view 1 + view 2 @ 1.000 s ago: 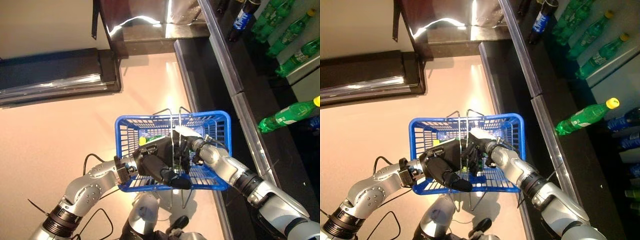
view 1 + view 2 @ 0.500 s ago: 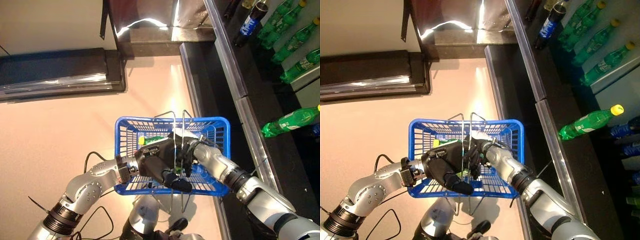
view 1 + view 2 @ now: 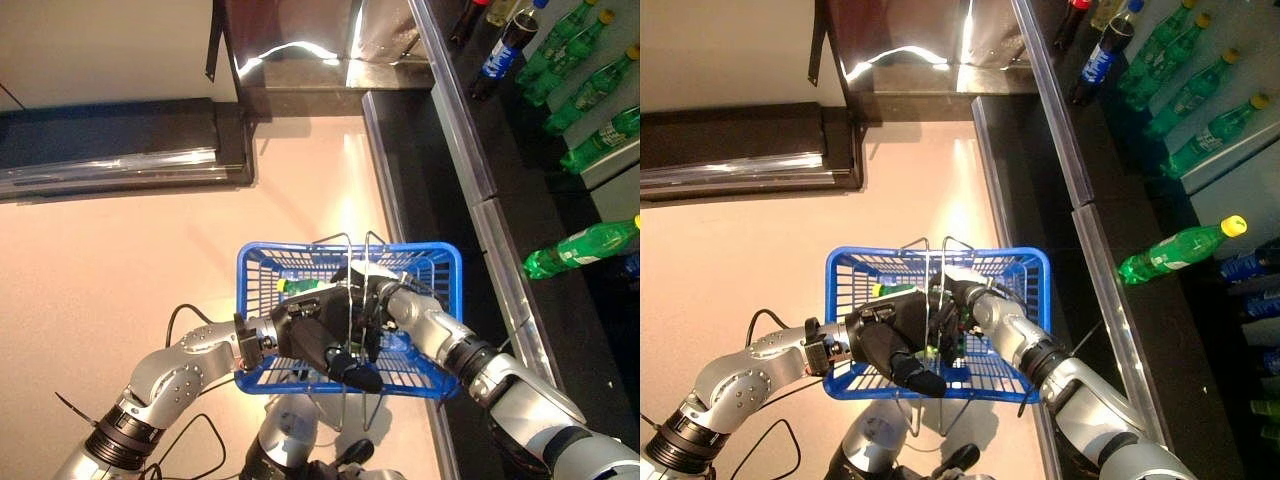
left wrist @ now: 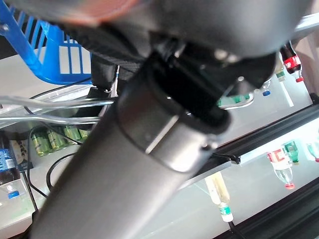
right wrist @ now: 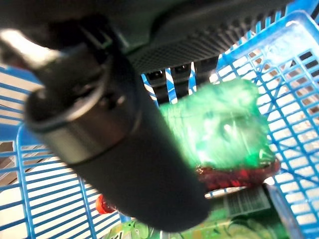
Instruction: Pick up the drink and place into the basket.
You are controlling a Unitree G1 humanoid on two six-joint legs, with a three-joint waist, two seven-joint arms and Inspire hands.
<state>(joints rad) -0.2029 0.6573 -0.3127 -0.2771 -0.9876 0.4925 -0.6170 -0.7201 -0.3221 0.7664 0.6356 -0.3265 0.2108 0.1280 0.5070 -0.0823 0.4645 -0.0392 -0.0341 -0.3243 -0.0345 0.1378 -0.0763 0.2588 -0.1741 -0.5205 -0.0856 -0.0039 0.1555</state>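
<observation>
Placing step. Right robot hand (image 3: pixel 958 305) inside basket (image 3: pixel 1032 262), releasing green bottle (image 5: pixel 219 130); left robot hand (image 3: pixel 888 340) clamped on handle (image 3: pixel 928 278). Next: withdraw.

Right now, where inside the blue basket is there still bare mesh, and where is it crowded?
The blue basket: bare mesh shows along its far wall and at its right end, toward the shelf of bottles. The middle is crowded: both the left hand and right hand meet there over the green bottle, under the wire handles.
</observation>
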